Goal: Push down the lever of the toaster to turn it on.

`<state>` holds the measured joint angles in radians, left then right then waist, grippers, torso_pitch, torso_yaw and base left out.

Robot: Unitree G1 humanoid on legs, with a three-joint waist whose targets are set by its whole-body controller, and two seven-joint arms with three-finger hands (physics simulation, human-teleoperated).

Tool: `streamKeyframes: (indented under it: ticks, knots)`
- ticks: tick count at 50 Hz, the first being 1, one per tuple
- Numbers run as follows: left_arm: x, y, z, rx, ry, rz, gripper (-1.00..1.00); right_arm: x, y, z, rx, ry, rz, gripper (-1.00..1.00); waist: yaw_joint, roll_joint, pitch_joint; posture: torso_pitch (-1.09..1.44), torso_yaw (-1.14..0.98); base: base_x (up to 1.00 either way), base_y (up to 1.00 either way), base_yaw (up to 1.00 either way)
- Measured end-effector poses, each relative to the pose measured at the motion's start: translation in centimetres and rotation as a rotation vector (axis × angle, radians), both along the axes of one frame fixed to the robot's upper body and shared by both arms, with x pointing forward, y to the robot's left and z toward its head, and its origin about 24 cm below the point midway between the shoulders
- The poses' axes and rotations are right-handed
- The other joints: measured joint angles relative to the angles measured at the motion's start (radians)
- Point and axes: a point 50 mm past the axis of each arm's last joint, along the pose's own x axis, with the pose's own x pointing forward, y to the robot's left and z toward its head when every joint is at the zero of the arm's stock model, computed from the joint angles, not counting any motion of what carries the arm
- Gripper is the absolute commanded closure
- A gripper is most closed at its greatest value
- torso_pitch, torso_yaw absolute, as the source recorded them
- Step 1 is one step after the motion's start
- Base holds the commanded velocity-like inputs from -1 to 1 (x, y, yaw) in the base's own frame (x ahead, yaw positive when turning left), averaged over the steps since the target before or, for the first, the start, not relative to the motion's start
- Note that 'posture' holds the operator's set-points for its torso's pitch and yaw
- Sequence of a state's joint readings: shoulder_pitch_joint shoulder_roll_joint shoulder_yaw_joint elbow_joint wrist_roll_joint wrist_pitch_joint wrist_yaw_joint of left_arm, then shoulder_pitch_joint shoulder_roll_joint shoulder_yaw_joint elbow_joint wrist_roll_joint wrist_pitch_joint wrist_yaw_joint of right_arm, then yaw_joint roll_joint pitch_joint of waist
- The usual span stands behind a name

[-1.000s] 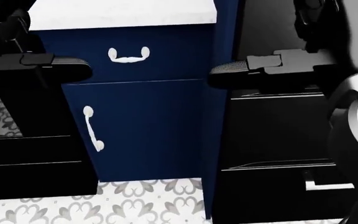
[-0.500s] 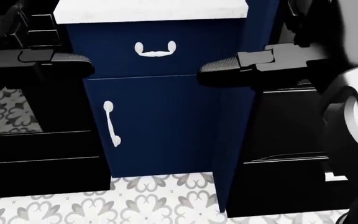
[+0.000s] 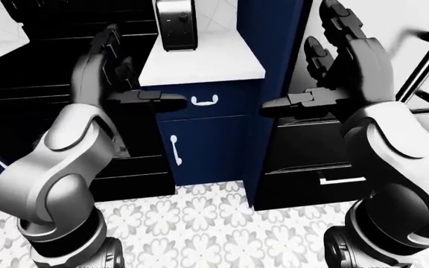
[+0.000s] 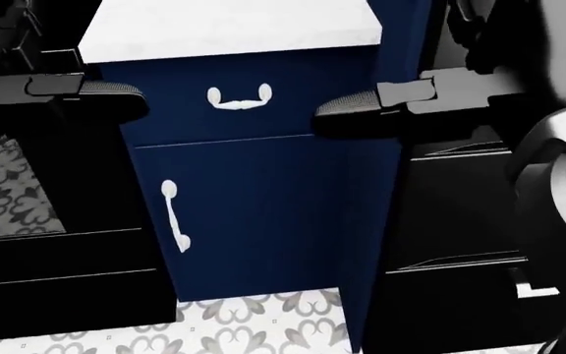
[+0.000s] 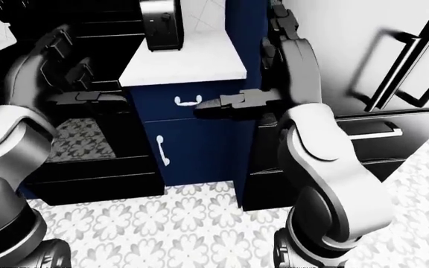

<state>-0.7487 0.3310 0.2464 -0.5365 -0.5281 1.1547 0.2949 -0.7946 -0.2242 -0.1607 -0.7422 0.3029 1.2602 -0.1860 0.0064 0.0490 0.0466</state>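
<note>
Both robot hands [image 3: 106, 67] [image 3: 352, 61] raised, fingers spread.

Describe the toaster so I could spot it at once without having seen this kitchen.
Find the narrow blue cabinet between the black appliances, capped by a white counter. The toaster stands at the counter's top edge in the left-eye view, between the raised left hand and right hand. It is the only thing on that counter: a shiny metal box with a dark end panel.
</note>
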Motion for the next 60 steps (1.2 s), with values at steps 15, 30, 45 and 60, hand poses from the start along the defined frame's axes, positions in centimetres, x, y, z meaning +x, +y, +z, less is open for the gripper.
streamKeyframes:
  ticks: [15, 30, 45, 60]
  knots:
    - [0.0, -1.3, -0.1, 0.013, 0.012, -0.075, -1.0, 0.0, -0.8, -0.1, 0.002, 0.006, -0.063, -1.0, -0.006, -0.069, 0.007, 0.0, 0.0, 0.15, 0.0, 0.26]
    - [-0.4, 0.2, 0.6, -0.004, -0.023, 0.024, -1.0, -0.2, 0.7, 0.0, -0.017, 0.0, 0.032, -1.0, 0.011, -0.04, 0.032, 0.0, 0.0, 0.08, 0.0, 0.62]
    - [-0.4, -1.1, 0.7, 0.008, -0.04, -0.054, -1.0, -0.4, -0.5, 0.6, 0.023, -0.038, -0.04, -1.0, -0.017, -0.044, 0.005, 0.0, 0.0, 0.22, 0.12, 0.0]
    - [-0.4, -0.5, 0.5, 0.006, -0.023, -0.018, -1.0, -0.3, 0.0, 0.4, 0.014, -0.019, -0.006, -1.0, 0.006, -0.039, -0.003, 0.0, 0.0, 0.26, 0.15, 0.0]
